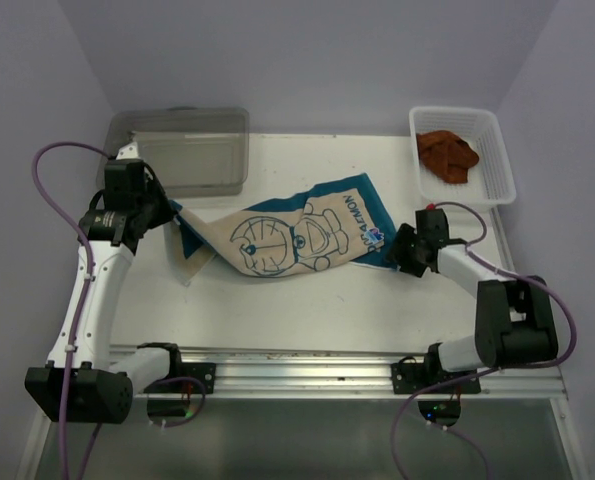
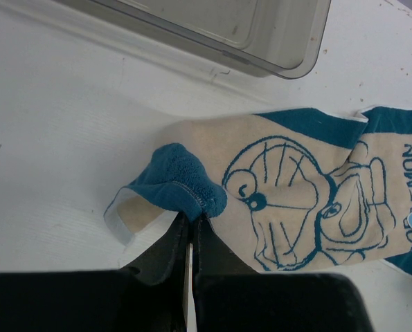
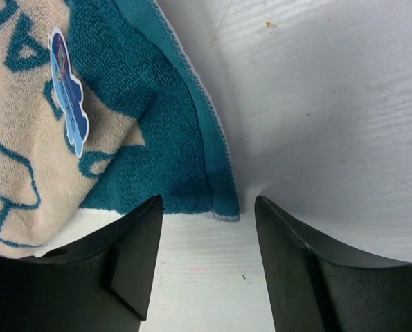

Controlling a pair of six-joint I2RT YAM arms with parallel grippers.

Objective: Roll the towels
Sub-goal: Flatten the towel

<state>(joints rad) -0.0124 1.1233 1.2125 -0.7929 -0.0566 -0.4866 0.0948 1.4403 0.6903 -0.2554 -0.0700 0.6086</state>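
Observation:
The cream towel [image 1: 297, 235] with blue edges and a blue cartoon drawing lies stretched across the table's middle. My left gripper [image 1: 174, 228] is shut on its left blue edge, which is bunched and lifted; the pinch [image 2: 194, 214] shows in the left wrist view on the cream towel [image 2: 296, 187]. My right gripper [image 1: 397, 258] is open at the towel's right corner. In the right wrist view that blue corner [image 3: 219, 204] lies just ahead of the open fingers [image 3: 140, 242], not between them. The rust-brown towel [image 1: 447, 155] lies crumpled in the white mesh basket [image 1: 497, 190].
A clear plastic bin [image 1: 192, 150] stands upright at the back left, close behind my left gripper; its corner shows in the left wrist view [image 2: 282, 41]. The basket stands at the back right. A metal rail [image 1: 297, 370] runs along the near edge.

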